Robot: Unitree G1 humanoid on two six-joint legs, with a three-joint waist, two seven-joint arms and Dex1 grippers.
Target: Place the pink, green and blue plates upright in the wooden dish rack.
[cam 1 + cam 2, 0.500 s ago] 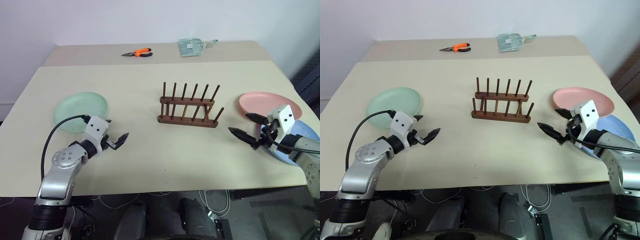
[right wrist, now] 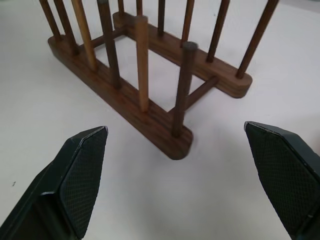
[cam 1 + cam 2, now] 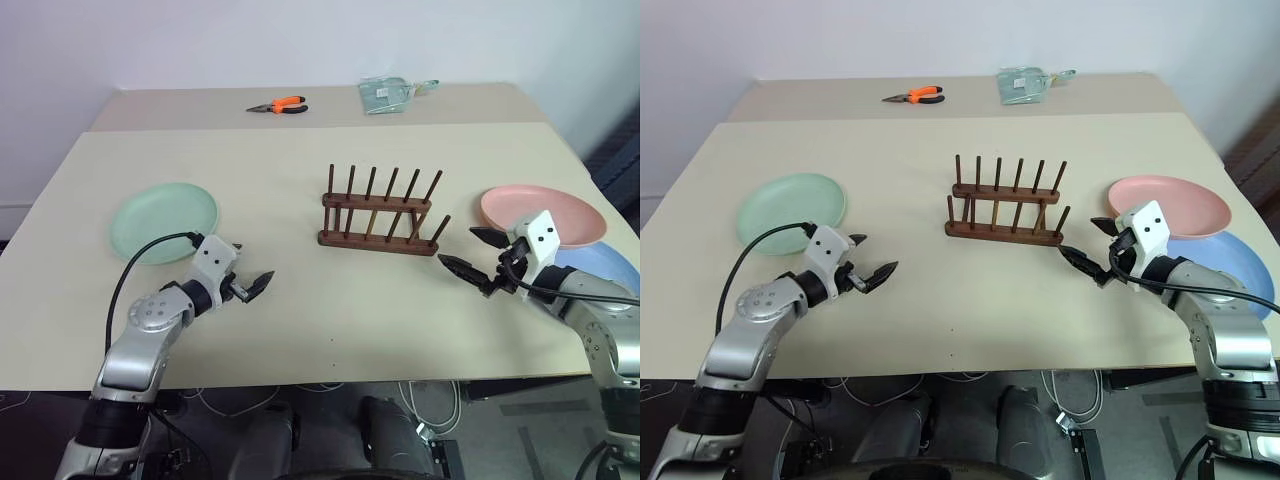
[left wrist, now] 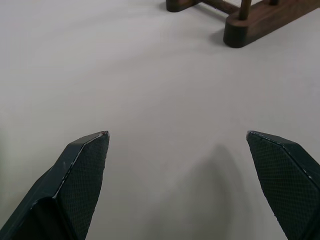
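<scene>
1. Nothing of the task is done yet: the wooden dish rack [image 3: 381, 211] stands empty at the middle of the table [image 3: 300, 320], all its pegs bare.
2. The green plate [image 3: 163, 222] lies flat on the left side of the table, well apart from the rack.
3. The pink plate [image 3: 541, 214] lies flat on the right side, near the rack's right end; the blue plate [image 3: 606, 271] lies just nearer than it, its far edge tucked under or against the pink one, and I cannot tell which.
4. All three plates are therefore left to be picked up, turned upright and slotted between the pegs.
5. The left gripper [image 3: 249, 283] hovers low over bare table, near and to the right of the green plate, pointing forward and rightward toward the rack, slightly downward. Its two fingers stand wide apart and hold nothing, which the left wrist view confirms, with only table between them and a corner of the rack's base beyond.
6. The right gripper [image 3: 472, 252] hangs just off the rack's near right corner, to the left of the pink plate, pointing leftward and a little down. Its fingers are also spread wide and empty; the right wrist view looks straight at the rack's pegs.
7. Neither gripper touches a plate. Orange pliers [image 3: 278, 105] and a clear packet [image 3: 388, 94] lie at the far edge, out of the way.
</scene>
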